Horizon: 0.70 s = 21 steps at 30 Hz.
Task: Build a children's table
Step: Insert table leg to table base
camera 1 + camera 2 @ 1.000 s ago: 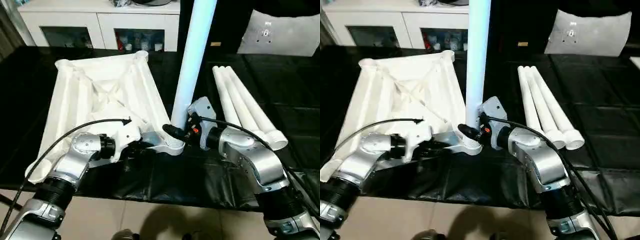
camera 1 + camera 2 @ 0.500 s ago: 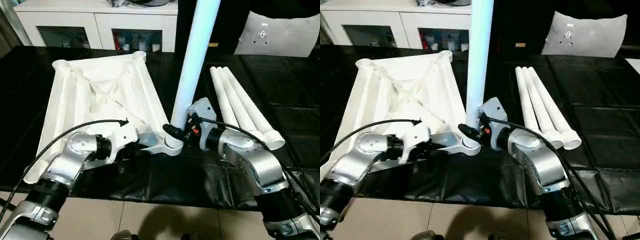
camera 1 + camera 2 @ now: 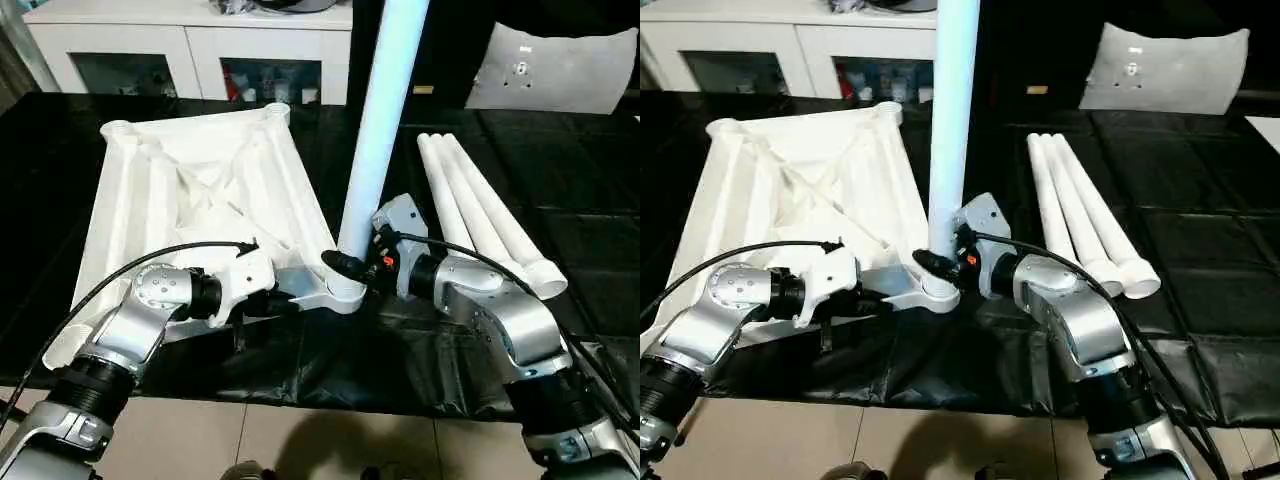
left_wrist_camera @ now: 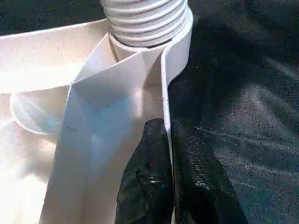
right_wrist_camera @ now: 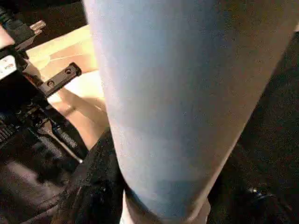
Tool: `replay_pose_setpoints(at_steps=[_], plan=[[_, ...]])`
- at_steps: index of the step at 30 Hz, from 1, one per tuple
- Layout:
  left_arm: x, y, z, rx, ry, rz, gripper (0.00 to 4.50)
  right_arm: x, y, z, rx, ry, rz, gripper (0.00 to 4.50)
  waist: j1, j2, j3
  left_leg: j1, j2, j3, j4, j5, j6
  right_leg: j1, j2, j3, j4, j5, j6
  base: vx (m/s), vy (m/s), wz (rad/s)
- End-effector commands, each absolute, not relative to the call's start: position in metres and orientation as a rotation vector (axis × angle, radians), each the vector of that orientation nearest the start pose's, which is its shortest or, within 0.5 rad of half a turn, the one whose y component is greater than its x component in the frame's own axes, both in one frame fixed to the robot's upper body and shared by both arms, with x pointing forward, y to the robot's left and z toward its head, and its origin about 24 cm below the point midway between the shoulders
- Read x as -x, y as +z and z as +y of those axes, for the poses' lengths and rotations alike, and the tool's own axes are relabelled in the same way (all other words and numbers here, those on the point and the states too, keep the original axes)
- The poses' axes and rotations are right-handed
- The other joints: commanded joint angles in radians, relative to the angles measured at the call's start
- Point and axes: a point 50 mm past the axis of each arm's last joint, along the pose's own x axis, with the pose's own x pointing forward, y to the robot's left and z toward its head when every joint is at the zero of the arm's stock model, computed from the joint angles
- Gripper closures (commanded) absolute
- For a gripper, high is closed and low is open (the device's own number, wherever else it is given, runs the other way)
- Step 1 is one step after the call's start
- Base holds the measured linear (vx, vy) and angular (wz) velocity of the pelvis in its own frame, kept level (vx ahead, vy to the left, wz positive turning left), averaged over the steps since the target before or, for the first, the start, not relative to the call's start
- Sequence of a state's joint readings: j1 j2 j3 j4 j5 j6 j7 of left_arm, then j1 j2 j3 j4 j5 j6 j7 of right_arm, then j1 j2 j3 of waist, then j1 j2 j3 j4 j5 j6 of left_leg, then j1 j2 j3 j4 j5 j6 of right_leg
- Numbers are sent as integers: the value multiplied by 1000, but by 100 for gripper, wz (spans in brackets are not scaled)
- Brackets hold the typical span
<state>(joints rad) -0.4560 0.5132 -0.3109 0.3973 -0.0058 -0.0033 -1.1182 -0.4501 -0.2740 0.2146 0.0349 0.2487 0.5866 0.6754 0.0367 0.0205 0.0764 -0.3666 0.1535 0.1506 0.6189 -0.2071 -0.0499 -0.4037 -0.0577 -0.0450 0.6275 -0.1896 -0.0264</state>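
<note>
Black-covered desk [image 3: 600, 230] filled the foreground, white cabinet [image 3: 200, 45] along the back wall, a pale cushion-like item [image 3: 555, 65] at far right, tiled floor below the desk edge.

Tabletop [image 3: 190, 200] lay underside up on the robot's left half of the desk, ribs showing, round sockets at the corners. One leg [image 3: 375, 140] stood nearly upright in the near right corner socket [image 3: 340, 285], long axis vertical with a slight lean, top cut off by the frame. Three spare legs [image 3: 480, 210] lay side by side on the desk to the right, well apart from the tabletop, long axes running away from the robot.

Left gripper [image 4: 169, 154] had its jaws pressed together, pinching the thin rim wall of the tabletop just beside the socket; the wrist view showed one finger on each side of the wall. Right gripper [image 3: 350, 268] sat at the base of the upright leg, jaws spread about halfway and closed around the tube just above the socket.

Key relation: the leg's threaded end [image 4: 147, 21] sat right at the socket mouth, directly beyond the left jaws and inside the right jaws. Judgement: the right arm is the one placed to turn or press the leg, while the left braces the top.

Hard to tell: how deep the thread was seated, since ridges were visible above the socket. The right wrist view was mostly tube, with the finger contact barely readable.
</note>
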Motion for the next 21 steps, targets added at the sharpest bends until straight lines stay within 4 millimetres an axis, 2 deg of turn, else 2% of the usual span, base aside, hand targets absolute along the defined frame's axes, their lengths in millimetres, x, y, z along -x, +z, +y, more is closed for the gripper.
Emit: replay_pose_setpoints(at_steps=[1,2,5,6,11,14,19,20,21], plan=[[-293,53,152,-606,-1358,355,450,-299,89,-93,75,991,339,259,-2,-5,-64,5,63,-13,-83,-137,24,53,-83,55,-78,-196,-205,0,0,0],[-295,55,151,-614,-1364,348,450,-298,87,-95,81,1002,365,259,-3,-13,-62,5,65,-12,-84,-135,26,53,-85,56,-77,-194,-207,0,0,0],[-297,56,151,-615,-1375,340,450,-296,85,-96,89,1011,393,259,0,-6,-61,8,66,-12,-85,-151,19,50,-86,56,-80,-206,-208,0,0,0],[-297,57,151,-608,-1387,341,450,-296,85,-97,96,1014,399,259,0,-10,-61,8,66,-13,-87,-162,15,51,-86,56,-81,-214,-205,0,0,0],[-295,58,151,-602,-1426,341,450,-297,84,-97,99,1018,418,259,-2,-11,-59,7,66,-14,-88,-179,6,51,-88,58,-83,-241,-199,0,0,0],[-297,58,152,-620,-1424,342,450,-298,83,-97,101,1021,428,259,-2,-7,-56,8,67,-14,-89,-184,5,48,-87,58,-85,-250,-199,0,0,0],[-300,58,152,-618,-1386,337,450,-298,82,-98,67,1007,422,259,-3,-8,-55,9,68,-15,-91,-202,-2,48,-88,59,-87,-261,-198,0,0,0],[-301,58,152,-601,-1364,330,450,-297,81,-99,44,1001,417,259,0,5,-54,11,68,-17,-91,-212,-6,46,-89,59,-87,-272,-198,0,0,0],[-301,58,152,-588,-1353,325,450,-296,79,-100,22,993,415,259,-1,0,-53,13,69,-15,-92,-229,-10,44,-88,59,-91,-283,-197,0,0,0]])
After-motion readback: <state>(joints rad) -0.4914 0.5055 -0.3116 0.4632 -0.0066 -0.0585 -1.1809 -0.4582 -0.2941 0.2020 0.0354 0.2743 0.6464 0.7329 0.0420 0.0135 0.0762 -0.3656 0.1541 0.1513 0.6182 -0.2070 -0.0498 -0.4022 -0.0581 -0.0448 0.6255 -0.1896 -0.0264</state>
